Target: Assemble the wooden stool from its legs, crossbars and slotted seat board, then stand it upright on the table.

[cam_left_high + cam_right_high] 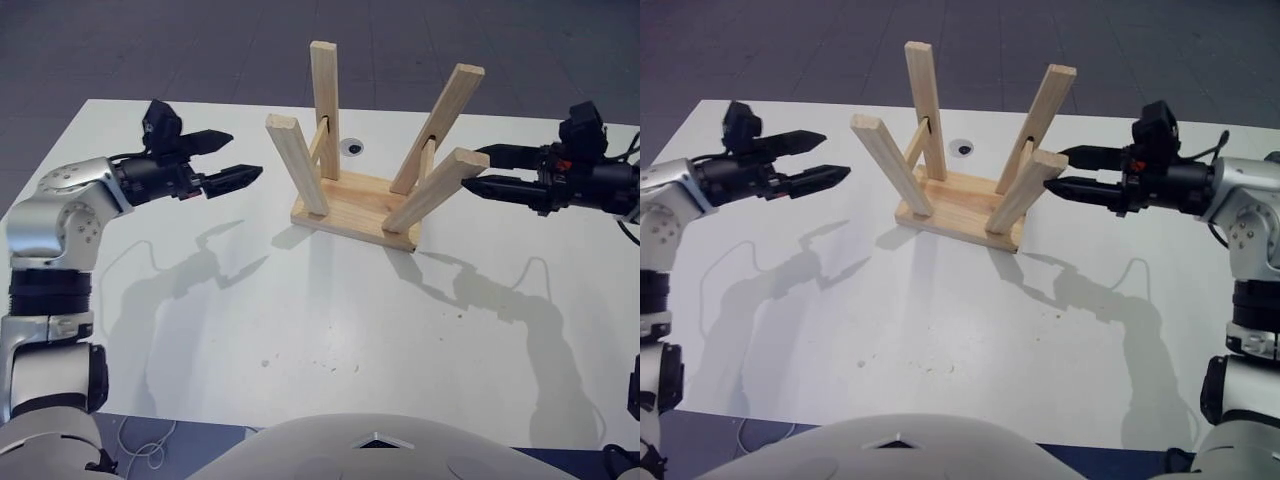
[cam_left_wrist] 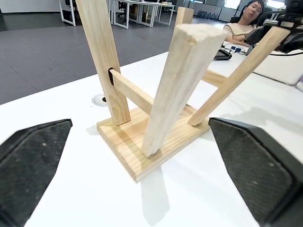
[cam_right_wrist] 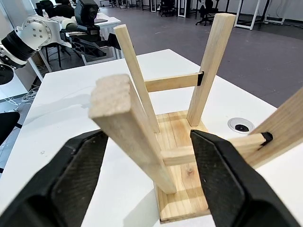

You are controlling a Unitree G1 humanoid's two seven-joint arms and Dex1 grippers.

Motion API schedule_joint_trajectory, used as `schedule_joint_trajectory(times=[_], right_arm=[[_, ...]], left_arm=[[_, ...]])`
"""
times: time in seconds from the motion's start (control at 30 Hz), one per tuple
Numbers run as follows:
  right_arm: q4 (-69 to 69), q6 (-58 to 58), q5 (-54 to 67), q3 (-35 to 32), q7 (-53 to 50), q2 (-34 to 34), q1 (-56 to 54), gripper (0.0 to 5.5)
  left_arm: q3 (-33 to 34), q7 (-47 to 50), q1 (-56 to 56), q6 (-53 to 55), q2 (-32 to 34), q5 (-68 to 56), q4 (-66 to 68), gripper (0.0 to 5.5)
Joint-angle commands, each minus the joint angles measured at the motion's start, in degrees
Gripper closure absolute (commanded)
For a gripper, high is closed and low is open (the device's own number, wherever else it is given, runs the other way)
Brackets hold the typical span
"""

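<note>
The wooden stool [image 1: 355,205] lies upside down on the white table [image 1: 300,350], its seat board flat and its legs pointing up, joined by crossbars [image 2: 135,92]. My left gripper [image 1: 225,158] hangs open to the left of the stool, a short way from the near left leg [image 1: 295,160]. My right gripper [image 1: 487,170] is open at the stool's right side. The top of the near right leg [image 3: 128,123] stands between its black fingers [image 3: 80,170], with a gap on each side.
A round cable grommet [image 1: 352,147] is set in the table just behind the stool. Bare tabletop stretches in front of the stool toward the near edge. Grey floor lies beyond the far edge.
</note>
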Motion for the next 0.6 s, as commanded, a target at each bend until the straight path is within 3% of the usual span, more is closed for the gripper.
schedule_joint_trajectory(times=[0.03,0.17,0.37,0.53,0.6], right_arm=[[-0.8,0.0,-1.2,-1.9,-0.4,-1.5,5.8,1.66],[-1.1,-1.3,-3.0,-0.8,-1.7,0.0,8.2,1.01],[-5.2,-1.2,-2.9,0.5,-4.8,4.0,11.7,0.12],[-7.0,-0.9,-2.6,0.3,-6.8,5.6,13.9,0.12],[-7.5,-0.8,-2.4,0.0,-7.2,5.8,14.8,0.1]], left_arm=[[-7.4,-7.6,-3.8,-8.2,-1.7,9.4,7.7,0.1],[-11.5,-11.2,-7.7,-16.2,-4.7,16.8,16.4,0.1],[-12.7,-8.7,-12.0,-28.3,-12.4,23.9,26.9,0.1],[-12.2,-9.2,-11.8,-31.8,-15.6,25.4,28.0,0.1],[-12.1,-10.4,-11.5,-31.3,-15.9,25.2,26.7,0.42]])
